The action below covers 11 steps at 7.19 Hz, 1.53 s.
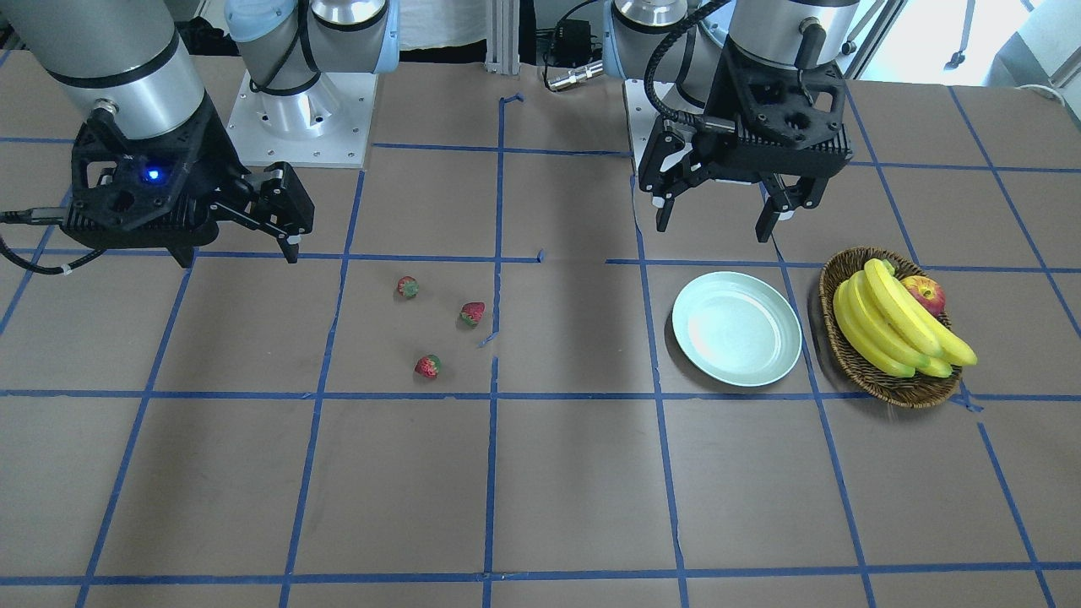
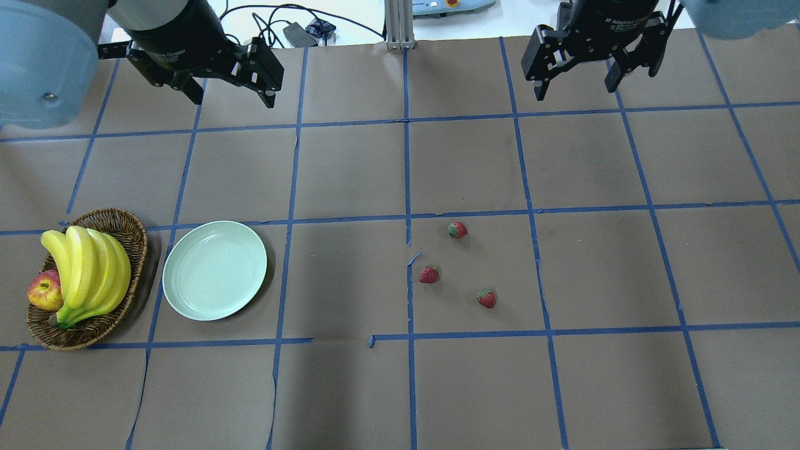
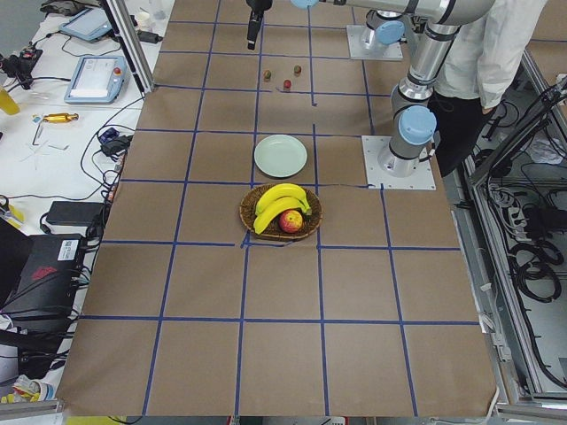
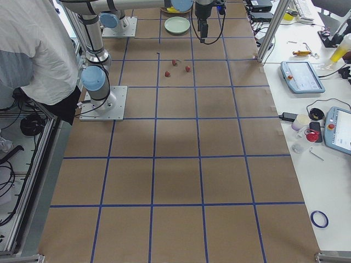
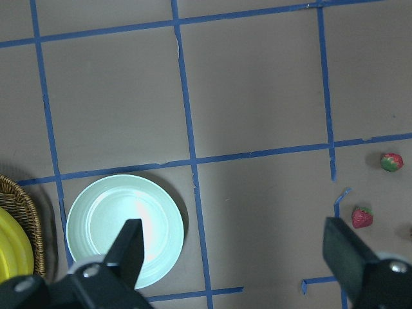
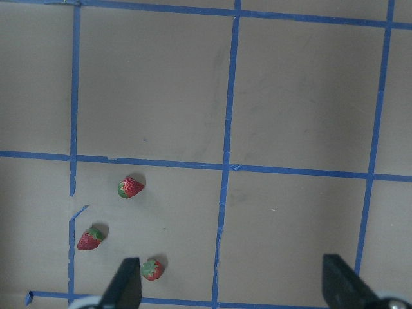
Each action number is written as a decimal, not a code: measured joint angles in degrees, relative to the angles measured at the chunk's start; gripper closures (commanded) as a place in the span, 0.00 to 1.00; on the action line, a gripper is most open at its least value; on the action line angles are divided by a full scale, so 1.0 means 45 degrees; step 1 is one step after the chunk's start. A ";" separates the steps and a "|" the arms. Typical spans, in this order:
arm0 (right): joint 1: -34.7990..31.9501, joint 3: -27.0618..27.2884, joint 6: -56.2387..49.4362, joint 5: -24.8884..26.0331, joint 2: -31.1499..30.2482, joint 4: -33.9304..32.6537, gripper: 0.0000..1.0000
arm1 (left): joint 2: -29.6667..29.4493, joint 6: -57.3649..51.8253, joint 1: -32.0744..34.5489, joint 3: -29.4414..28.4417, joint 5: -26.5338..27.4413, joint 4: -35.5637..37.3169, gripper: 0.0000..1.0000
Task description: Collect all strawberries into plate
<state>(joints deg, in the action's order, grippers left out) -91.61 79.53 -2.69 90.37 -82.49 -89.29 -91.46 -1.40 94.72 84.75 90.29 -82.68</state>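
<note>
Three strawberries lie loose on the brown table right of centre in the overhead view: one at the far side [image 2: 457,230], one on the left [image 2: 429,274], one nearest [image 2: 486,298]. The right wrist view shows all three [image 6: 131,187], [image 6: 89,239], [image 6: 152,269]. The pale mint plate [image 2: 214,270] sits empty at the left, also in the left wrist view [image 5: 124,230]. My left gripper [image 2: 231,97] hangs open and empty high above the table, beyond the plate. My right gripper [image 2: 575,87] hangs open and empty high, beyond and right of the strawberries.
A brown wicker basket [image 2: 134,240] with a bunch of bananas [image 2: 87,269] and a red-yellow apple [image 2: 44,290] stands just left of the plate. Blue tape lines grid the table. A person stands by the robot's base in the side views.
</note>
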 measured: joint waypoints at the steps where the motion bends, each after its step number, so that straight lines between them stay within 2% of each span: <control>1: 0.0003 0.0041 -0.0020 0.0024 -0.0022 -0.0010 0.00 | 0.0010 -0.0013 0.0002 0.0013 0.0005 -0.0003 0.00; 9: -0.0010 0.0205 -0.0048 0.0141 -0.0148 -0.0028 0.00 | 0.0039 -0.0057 -0.0007 0.0263 0.0047 -0.0461 0.00; 11: -0.0231 0.1091 -0.0045 0.0078 0.0080 -0.0687 0.00 | 0.0046 -0.0059 -0.0011 0.0276 0.0044 -0.0451 0.00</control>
<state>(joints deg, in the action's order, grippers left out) -92.66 84.43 -2.89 90.72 -82.13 -92.39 -91.25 -1.67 94.67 85.99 90.49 -84.71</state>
